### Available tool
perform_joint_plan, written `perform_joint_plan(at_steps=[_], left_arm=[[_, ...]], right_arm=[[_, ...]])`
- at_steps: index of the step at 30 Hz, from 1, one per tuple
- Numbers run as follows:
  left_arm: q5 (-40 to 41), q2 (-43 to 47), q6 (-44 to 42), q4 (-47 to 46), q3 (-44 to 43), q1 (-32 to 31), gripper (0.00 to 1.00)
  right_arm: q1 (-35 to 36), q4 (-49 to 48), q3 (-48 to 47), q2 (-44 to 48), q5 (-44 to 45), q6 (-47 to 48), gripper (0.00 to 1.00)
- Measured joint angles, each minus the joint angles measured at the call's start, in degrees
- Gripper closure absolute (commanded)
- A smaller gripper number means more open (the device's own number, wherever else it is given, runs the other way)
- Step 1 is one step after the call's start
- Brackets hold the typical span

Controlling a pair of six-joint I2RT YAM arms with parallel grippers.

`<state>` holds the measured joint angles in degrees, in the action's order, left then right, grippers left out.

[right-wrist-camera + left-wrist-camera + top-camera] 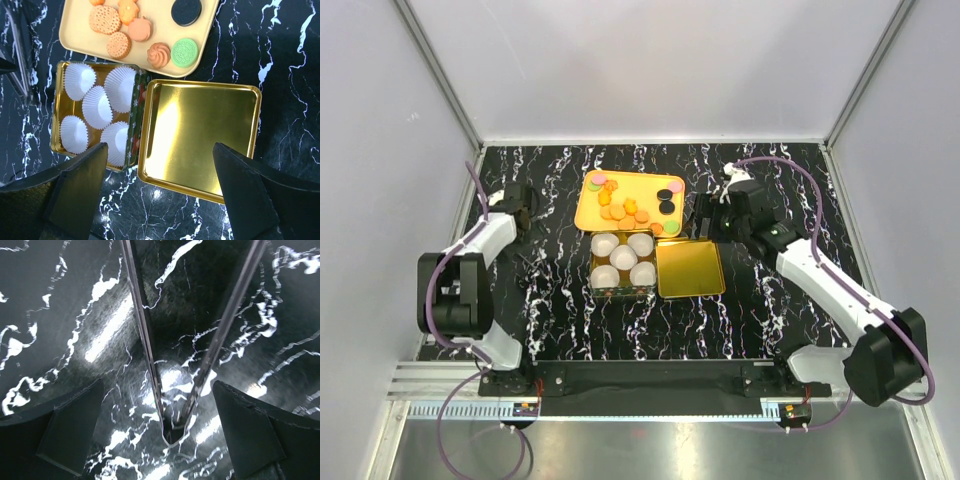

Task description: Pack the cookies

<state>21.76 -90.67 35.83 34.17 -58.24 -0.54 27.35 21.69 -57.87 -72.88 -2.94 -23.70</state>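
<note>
Cookies (119,45): lay loose on the yellow tray (75,31), just behind the open tin (56,112); none packed yet.
Tin: held five white paper cups (97,106), its gold lid (200,135) touching its right side.
Right gripper (159,147): hung over lid and tin, fingers wide apart, empty.
Left gripper (157,384): fingers apart over the marble table (60,315), metal tongs (142,335) between them, seemingly ungripped.
Handling: they looked light, stiff and crumbly; I'd pinch gently across the rim, one at a time.

Five paper cups (97,106), two black cookies (667,207)
</note>
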Motion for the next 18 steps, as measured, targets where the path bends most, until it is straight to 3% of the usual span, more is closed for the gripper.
perform_joint_plan(at_steps=[15, 18], left_arm=[[-2.9, -10.4, -3.2, -5.7, -2.9, 2.7, 0.01], [-3.6, -11.3, -3.9, -5.8, -4.1, 3.1, 0.1]], right_arm=[[0.0, 0.5, 1.1, 5.7, 0.2, 1.2, 0.05], [0.0, 0.5, 1.4, 5.7, 0.2, 1.3, 0.04]])
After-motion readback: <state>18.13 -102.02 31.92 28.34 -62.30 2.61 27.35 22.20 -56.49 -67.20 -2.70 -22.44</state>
